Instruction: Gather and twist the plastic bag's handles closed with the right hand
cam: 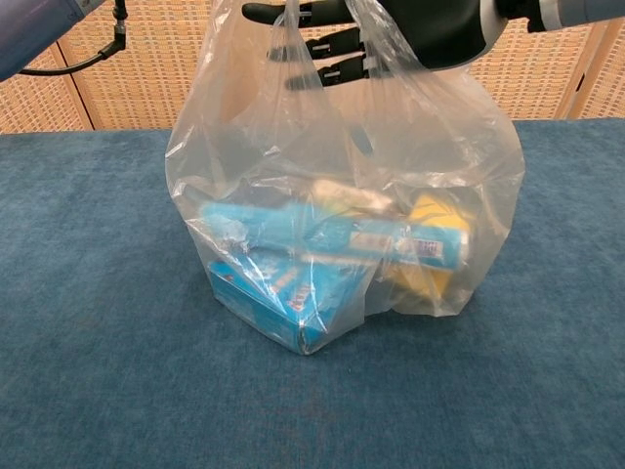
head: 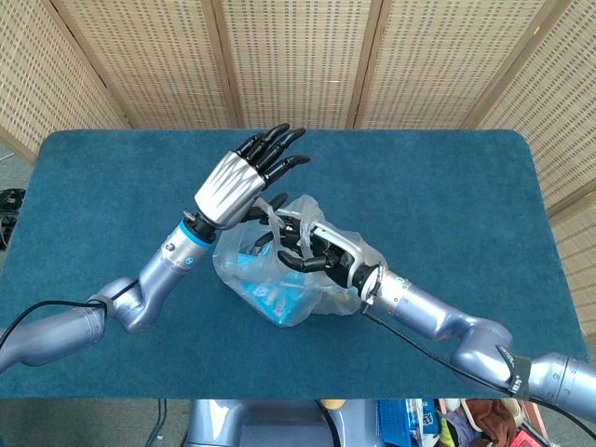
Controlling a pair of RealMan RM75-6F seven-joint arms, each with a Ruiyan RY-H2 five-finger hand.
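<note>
A clear plastic bag (head: pixel 291 279) (cam: pixel 342 186) stands mid-table, with blue boxes (cam: pixel 293 283) and a yellow item (cam: pixel 435 234) inside. My right hand (head: pixel 315 248) (cam: pixel 391 34) is at the bag's mouth, fingers pointing left. The handles (cam: pixel 290 44) (head: pixel 279 216) drape over its fingers and are pulled up around them. One strip runs between the thumb and the fingers. My left hand (head: pixel 247 177) hovers above the bag's far-left side, fingers spread and thumb hooked in a strip of the bag's handle. In the chest view only its arm (cam: pixel 39 24) shows, at the top left corner.
The blue cloth table (head: pixel 447 186) surrounds the bag on every side. Woven screens (head: pixel 298 56) close off the back. A black cable (cam: pixel 83 61) hangs by the left arm in the chest view.
</note>
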